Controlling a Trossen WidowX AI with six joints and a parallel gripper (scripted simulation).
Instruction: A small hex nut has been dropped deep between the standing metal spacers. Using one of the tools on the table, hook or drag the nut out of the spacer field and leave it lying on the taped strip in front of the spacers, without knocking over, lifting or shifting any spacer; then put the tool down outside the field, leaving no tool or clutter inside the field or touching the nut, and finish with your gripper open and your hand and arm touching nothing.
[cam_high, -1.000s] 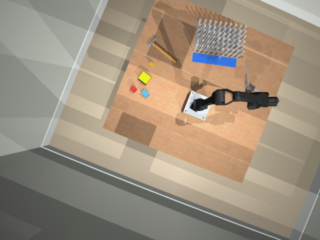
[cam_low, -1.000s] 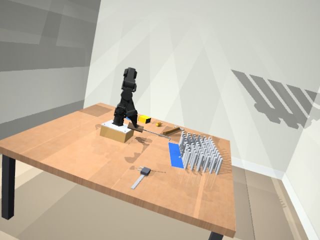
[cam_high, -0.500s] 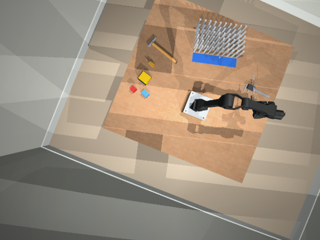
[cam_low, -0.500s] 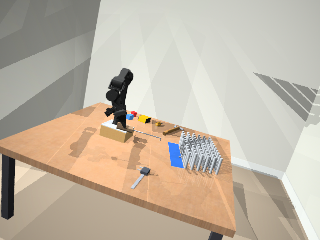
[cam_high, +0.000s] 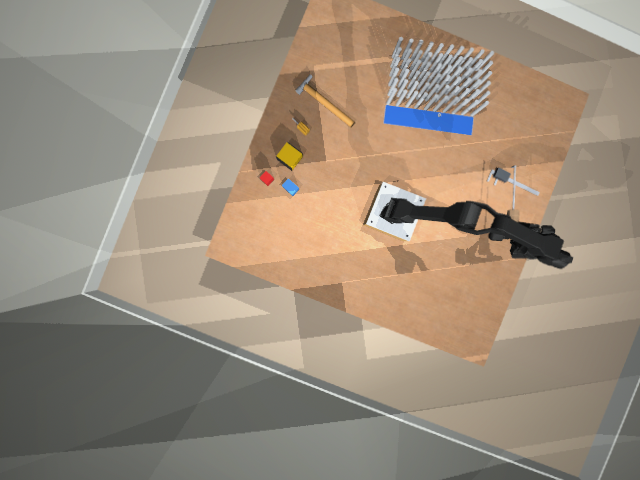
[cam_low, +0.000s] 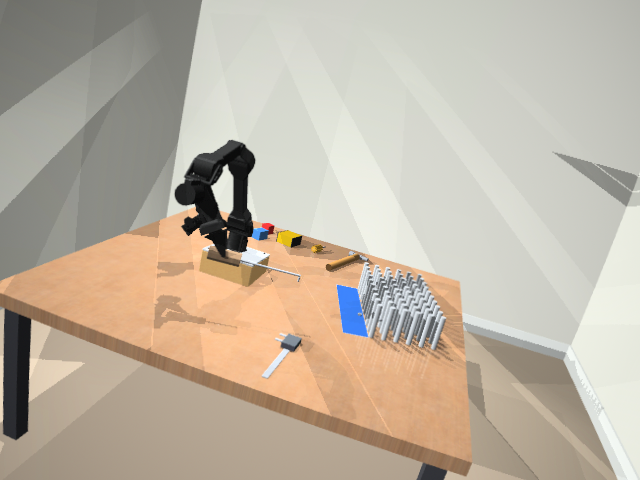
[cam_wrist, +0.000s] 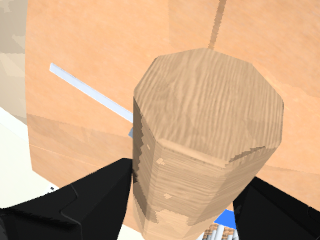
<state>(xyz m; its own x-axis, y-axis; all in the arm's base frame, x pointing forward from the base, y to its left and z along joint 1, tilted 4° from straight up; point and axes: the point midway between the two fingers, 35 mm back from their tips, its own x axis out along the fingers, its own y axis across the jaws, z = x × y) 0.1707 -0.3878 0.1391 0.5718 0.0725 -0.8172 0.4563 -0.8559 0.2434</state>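
Observation:
My gripper (cam_high: 513, 221) (cam_low: 223, 254) (cam_wrist: 184, 176) is shut on the wooden handle (cam_low: 227, 257) (cam_wrist: 210, 105) of the hook tool. Its thin metal rod (cam_high: 514, 187) (cam_low: 273, 269) reaches out from the handle to a small bent tip, held above the table and away from the spacers. The small hex nut (cam_high: 439, 114) (cam_low: 360, 314) lies on the blue taped strip (cam_high: 403, 115) (cam_low: 350, 302) (cam_wrist: 226, 218), near its spacer-side edge. The metal spacers (cam_high: 439, 77) (cam_low: 408, 304) appear upright. The nut is not visible in the wrist view.
A caliper (cam_high: 501, 174) (cam_low: 291, 342) (cam_wrist: 92, 93) lies near the held tool. A hammer (cam_high: 328, 105) (cam_low: 341, 261), small yellow-handled tool (cam_high: 302, 127), yellow block (cam_high: 289, 155), red block (cam_high: 266, 178) and blue block (cam_high: 290, 187) lie on the far side. The arm stands on its base (cam_high: 377, 219) (cam_low: 227, 272).

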